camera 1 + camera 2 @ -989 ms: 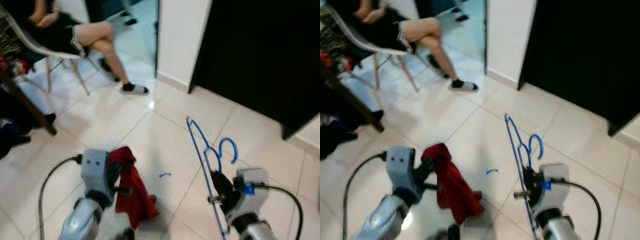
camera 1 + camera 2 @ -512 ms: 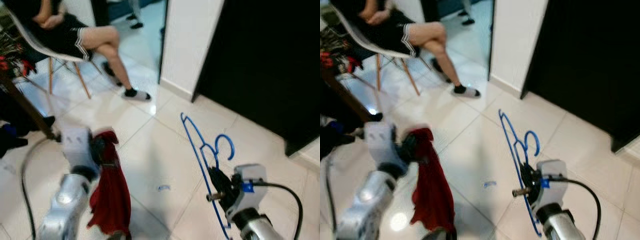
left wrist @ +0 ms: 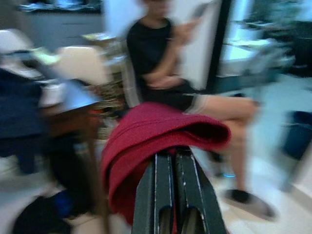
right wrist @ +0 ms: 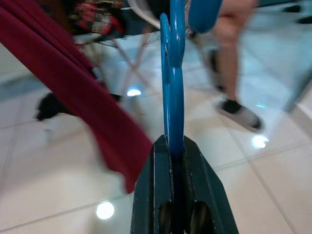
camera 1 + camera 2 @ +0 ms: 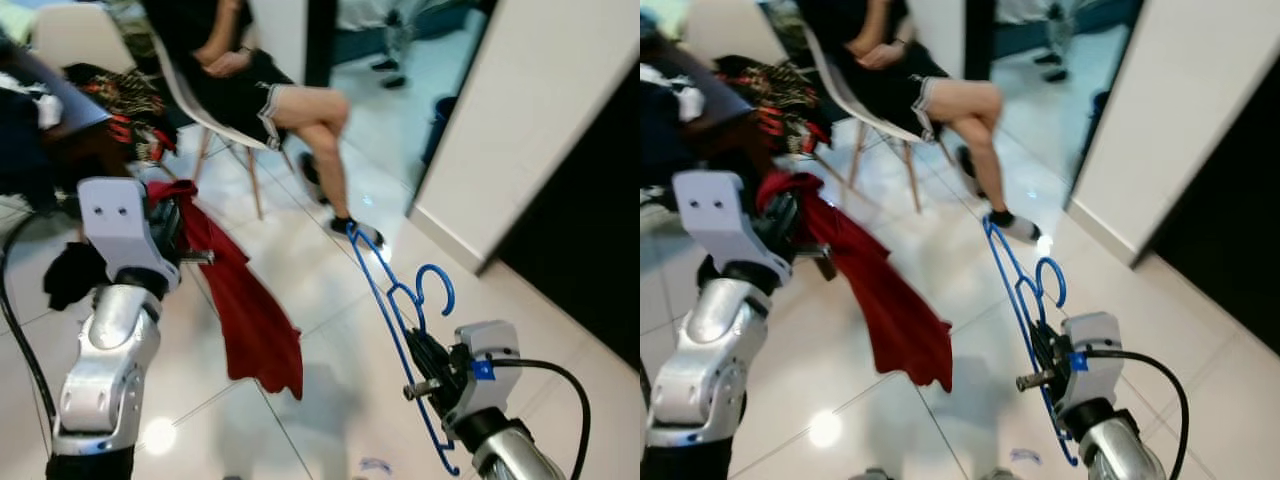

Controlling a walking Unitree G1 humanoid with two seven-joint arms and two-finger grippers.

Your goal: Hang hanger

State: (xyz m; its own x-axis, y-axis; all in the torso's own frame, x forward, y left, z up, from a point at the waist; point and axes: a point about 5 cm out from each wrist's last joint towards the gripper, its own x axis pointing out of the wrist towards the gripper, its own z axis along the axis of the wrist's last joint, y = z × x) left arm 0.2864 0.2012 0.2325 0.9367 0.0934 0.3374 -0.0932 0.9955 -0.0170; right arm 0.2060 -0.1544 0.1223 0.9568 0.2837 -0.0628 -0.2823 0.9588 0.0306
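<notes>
A blue wire hanger [image 5: 392, 300] stands up from my right gripper [image 5: 425, 360], which is shut on its shoulder; its hook [image 5: 436, 288] curls to the right. In the right wrist view the hanger [image 4: 171, 73] runs straight out from between the shut fingers [image 4: 157, 180]. My left gripper [image 5: 172, 232] is raised at the left and shut on a red cloth [image 5: 240, 305] that hangs down from it. In the left wrist view the cloth [image 3: 156, 141] is draped over the closed fingers [image 3: 161, 185].
A person sits on a white chair [image 5: 215, 115] ahead, legs crossed, one foot [image 5: 360, 230] on the tiled floor near the hanger's tip. A dark table with clothes [image 5: 60, 110] stands at the left. A white wall [image 5: 540, 130] and dark opening lie to the right.
The camera has swung left and up, bringing the seated person closer to centre. My left arm has lifted the red cloth higher. The right gripper keeps hold of the hanger.
</notes>
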